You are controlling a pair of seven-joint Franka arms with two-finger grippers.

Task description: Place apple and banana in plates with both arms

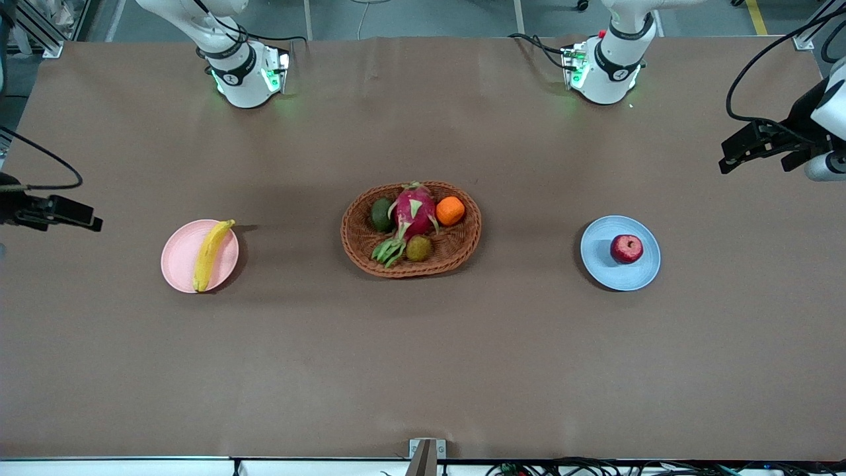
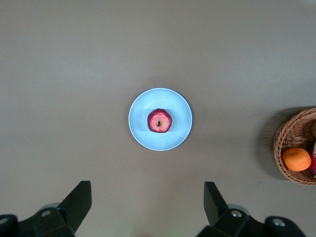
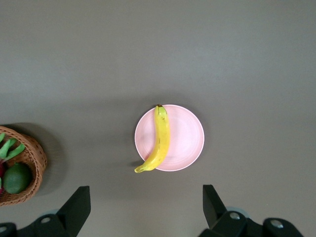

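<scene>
On the brown counter (image 1: pixel 423 370), the banana (image 1: pixel 210 255) is seen lying across the pink plate (image 1: pixel 180 261) toward the right arm's end, both tips reaching the rim, while the apple (image 1: pixel 626 248) sits upright near the middle of the blue plate (image 1: pixel 605 264) toward the left arm's end. Between the plates, the wicker basket (image 1: pixel 456 254) holds a dragon fruit (image 1: pixel 414 210), an orange (image 1: pixel 450 211) and darker fruits. The left claw (image 2: pixel 148 207) is held high above the apple's plate, its fingers spread and empty; the right claw (image 3: pixel 146 207) is likewise spread and empty above the banana's plate. Both placements are judged complete. The remaining risk is judged small: the overhanging banana could be rolled off if the plate were nudged by a descending claw.
</scene>
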